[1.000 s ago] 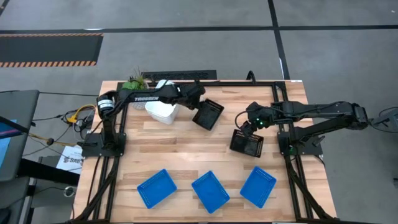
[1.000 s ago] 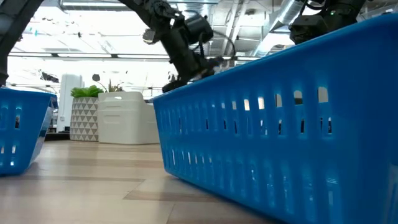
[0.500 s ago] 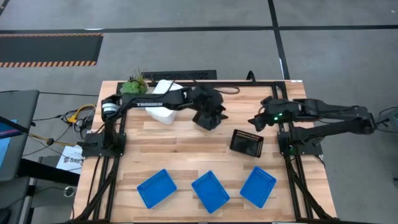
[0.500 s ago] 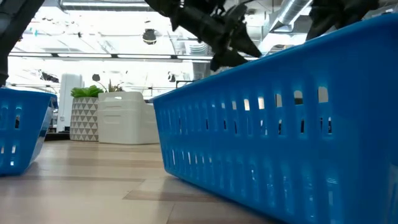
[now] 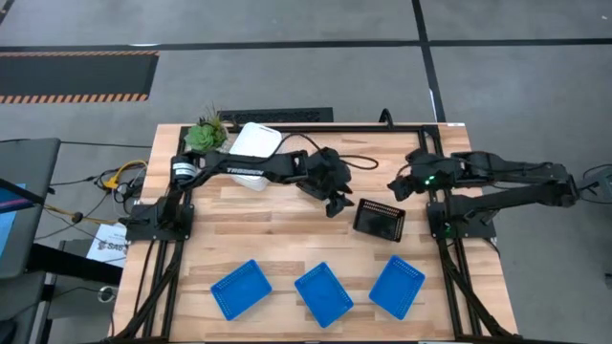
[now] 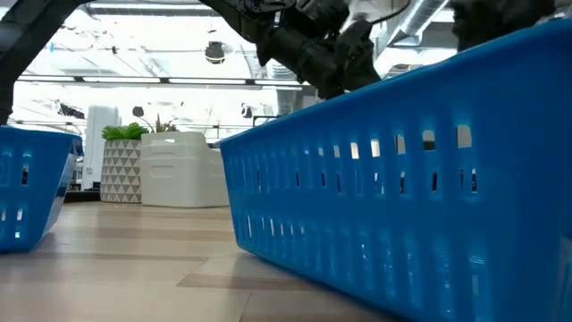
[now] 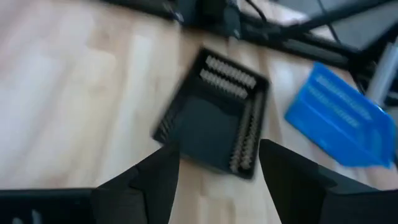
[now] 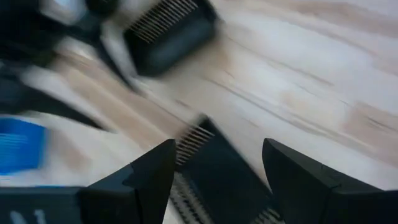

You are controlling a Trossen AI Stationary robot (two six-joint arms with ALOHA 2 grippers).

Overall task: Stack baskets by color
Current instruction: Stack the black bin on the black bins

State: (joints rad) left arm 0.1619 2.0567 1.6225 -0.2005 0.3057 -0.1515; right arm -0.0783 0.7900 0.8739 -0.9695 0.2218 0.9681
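Clutter near my pincers is slight. A potted plant point(image 5: 204, 132) and a white basket point(image 5: 256, 143) sit well behind my left pincer point(image 5: 335, 199), at the table's far edge. Three blue baskets point(image 5: 241, 288) point(image 5: 323, 292) point(image 5: 397, 286) lie in a row well to the near side of both pincers. A black mesh basket point(image 5: 380, 219) lies on the table just beyond my left pincer, between it and my right pincer point(image 5: 394, 188), which hangs spread wide and empty just beside that basket. A second black basket point(image 8: 169, 30) shows close by my left pincer; whether that pincer grips it I cannot tell. The table point(image 5: 287, 239) is pale wooden planks in a black frame. Beyond it is a bright room with ceiling lights.
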